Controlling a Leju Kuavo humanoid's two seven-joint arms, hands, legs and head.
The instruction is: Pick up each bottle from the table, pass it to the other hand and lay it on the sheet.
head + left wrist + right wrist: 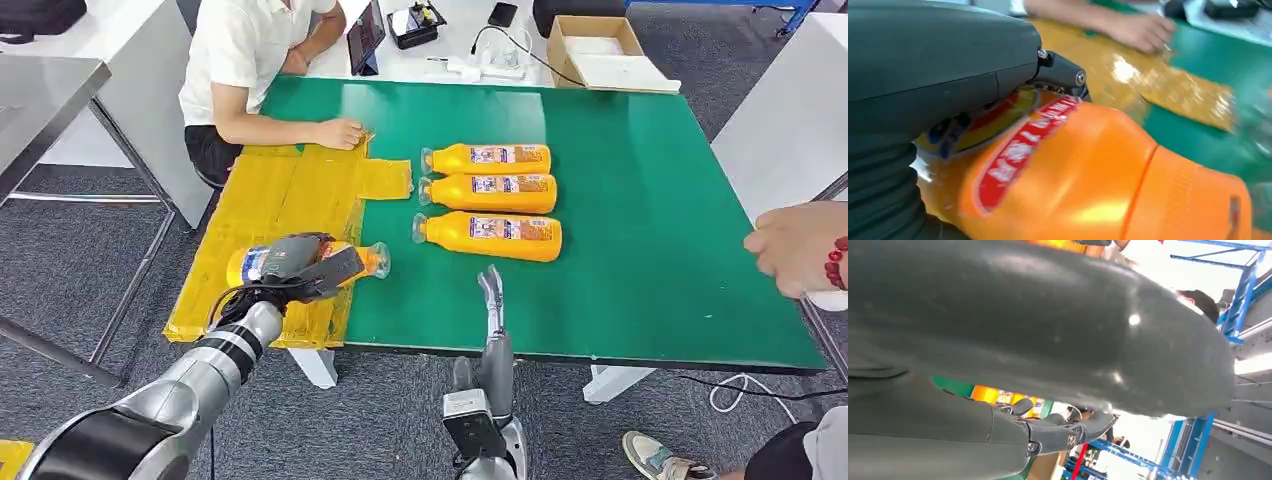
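Observation:
My left hand (300,265) grips an orange juice bottle (362,258) and holds it lying sideways over the near part of the yellow sheet (270,195), cap toward the table's middle. In the left wrist view the same bottle (1088,185) sits under my left hand (943,65), its red label showing. Three more orange bottles (487,159) (490,192) (492,235) lie side by side on the green table (650,200). My right hand (491,290) stands at the near table edge, fingers straight up, holding nothing. The right wrist view shows that hand's (1048,340) fingers (1068,432) extended.
A seated person rests a hand (338,132) on the sheet's far edge. Another person's hand (795,245) reaches in at the right edge of the table. A cardboard box (600,50), a tablet and cables lie on the white table behind.

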